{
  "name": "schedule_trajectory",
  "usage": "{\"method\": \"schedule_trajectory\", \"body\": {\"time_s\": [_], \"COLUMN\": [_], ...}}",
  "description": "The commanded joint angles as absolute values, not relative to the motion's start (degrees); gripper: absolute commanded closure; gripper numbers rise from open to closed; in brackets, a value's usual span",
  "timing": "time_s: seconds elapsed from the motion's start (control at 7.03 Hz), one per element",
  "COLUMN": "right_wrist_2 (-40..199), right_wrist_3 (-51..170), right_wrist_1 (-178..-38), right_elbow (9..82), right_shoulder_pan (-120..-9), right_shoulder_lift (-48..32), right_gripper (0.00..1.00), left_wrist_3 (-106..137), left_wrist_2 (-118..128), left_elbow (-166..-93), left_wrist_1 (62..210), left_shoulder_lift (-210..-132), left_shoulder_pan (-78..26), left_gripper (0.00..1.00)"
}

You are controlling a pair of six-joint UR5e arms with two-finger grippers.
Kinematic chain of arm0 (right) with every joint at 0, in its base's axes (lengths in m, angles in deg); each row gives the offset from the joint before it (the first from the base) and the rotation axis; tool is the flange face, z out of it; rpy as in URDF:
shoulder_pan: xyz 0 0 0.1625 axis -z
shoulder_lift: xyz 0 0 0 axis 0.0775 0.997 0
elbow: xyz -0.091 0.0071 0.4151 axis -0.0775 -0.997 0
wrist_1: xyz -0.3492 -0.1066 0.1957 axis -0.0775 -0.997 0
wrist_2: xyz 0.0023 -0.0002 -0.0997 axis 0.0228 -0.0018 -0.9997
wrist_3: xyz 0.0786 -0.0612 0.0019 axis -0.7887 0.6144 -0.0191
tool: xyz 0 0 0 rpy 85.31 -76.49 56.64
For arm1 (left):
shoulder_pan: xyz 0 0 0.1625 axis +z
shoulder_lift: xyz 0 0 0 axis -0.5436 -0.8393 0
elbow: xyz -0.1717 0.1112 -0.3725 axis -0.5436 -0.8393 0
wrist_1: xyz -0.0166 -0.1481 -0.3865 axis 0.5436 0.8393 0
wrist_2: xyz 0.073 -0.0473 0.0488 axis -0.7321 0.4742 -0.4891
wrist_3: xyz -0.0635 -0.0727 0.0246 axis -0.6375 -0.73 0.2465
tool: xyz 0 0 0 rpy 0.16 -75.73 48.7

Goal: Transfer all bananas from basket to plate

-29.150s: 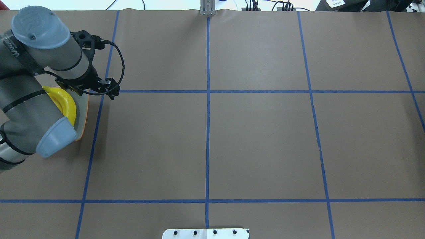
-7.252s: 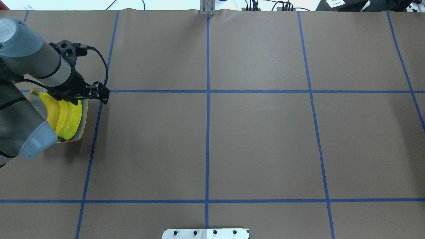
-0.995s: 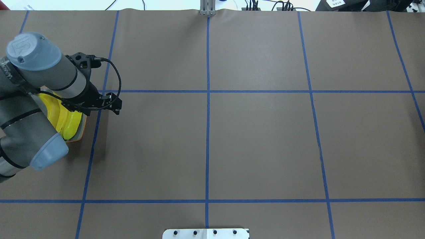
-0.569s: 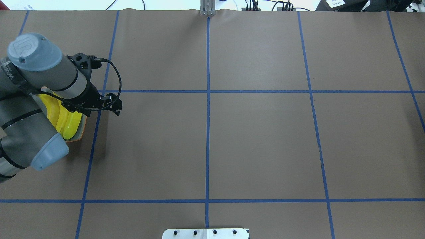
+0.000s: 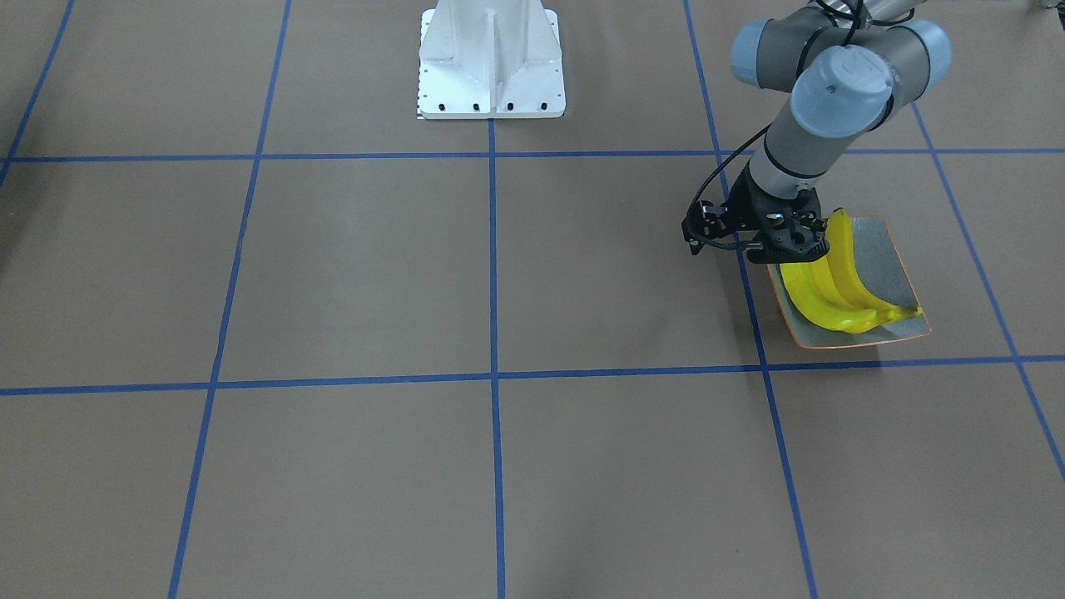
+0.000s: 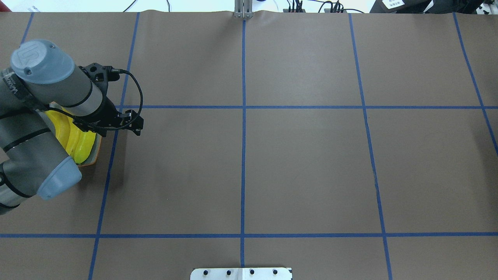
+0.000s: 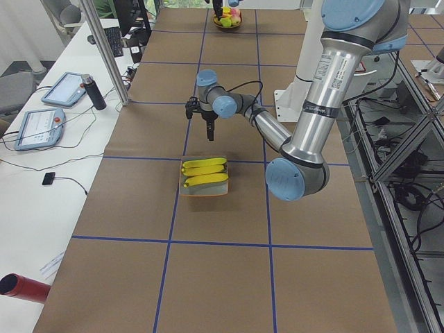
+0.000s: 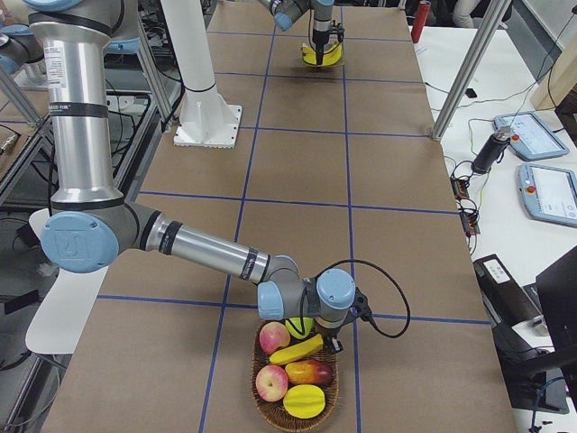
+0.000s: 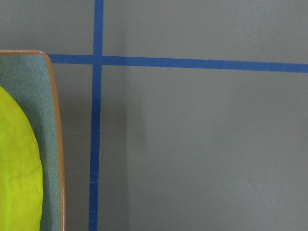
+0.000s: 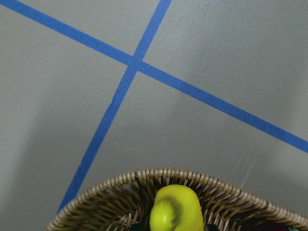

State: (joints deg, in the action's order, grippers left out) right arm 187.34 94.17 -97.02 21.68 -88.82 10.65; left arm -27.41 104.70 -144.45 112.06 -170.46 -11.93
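Three yellow bananas (image 5: pixel 832 287) lie side by side on the grey-green plate (image 5: pixel 894 258) with the orange rim; they also show in the overhead view (image 6: pixel 79 144). My left gripper (image 5: pixel 786 249) hangs empty and open above the plate's inner edge. Its wrist view shows the plate's corner (image 9: pixel 45 96) and part of a banana (image 9: pixel 17 183). A fourth banana (image 8: pixel 297 349) lies in the wicker basket (image 8: pixel 270 410). My right gripper (image 8: pixel 332 341) is right at that banana's end. It is half open. Its wrist view shows the banana's tip (image 10: pixel 175 209) and the basket's rim (image 10: pixel 163 175).
The basket also holds an apple (image 8: pixel 275 336), a mango (image 8: pixel 308 371) and other fruit. The robot's white base (image 5: pixel 491 62) stands at the table's rear middle. Metal posts (image 7: pixel 104 48) and tablets (image 7: pixel 38 128) stand along the operators' side.
Over the last second the left arm has barely shifted. Since 7.3 s ago it has moved a little toward the table's middle, off the plate. The bananas on the plate have shifted.
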Motion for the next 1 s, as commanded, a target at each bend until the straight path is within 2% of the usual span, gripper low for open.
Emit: {"method": "schedule_trajectory", "body": {"time_s": [0.0, 0.85], "right_wrist_2": [186.9, 183.5], "right_wrist_3": [94.2, 94.1], "right_wrist_1": [-97.0, -97.0], "right_elbow": [21.5, 20.5], "right_shoulder_pan": [-88.4, -86.5], "right_shoulder_lift": [10.5, 10.2], "right_gripper": [0.46, 0.45], "left_wrist_3": [-27.5, -27.3], "left_wrist_2": [104.7, 104.7], "left_elbow": [-144.5, -143.8], "left_wrist_1": [112.1, 112.1], "left_shoulder_lift": [-170.7, -171.2], "left_shoulder_pan": [-11.9, -11.6], "left_gripper": [0.0, 0.0]}}
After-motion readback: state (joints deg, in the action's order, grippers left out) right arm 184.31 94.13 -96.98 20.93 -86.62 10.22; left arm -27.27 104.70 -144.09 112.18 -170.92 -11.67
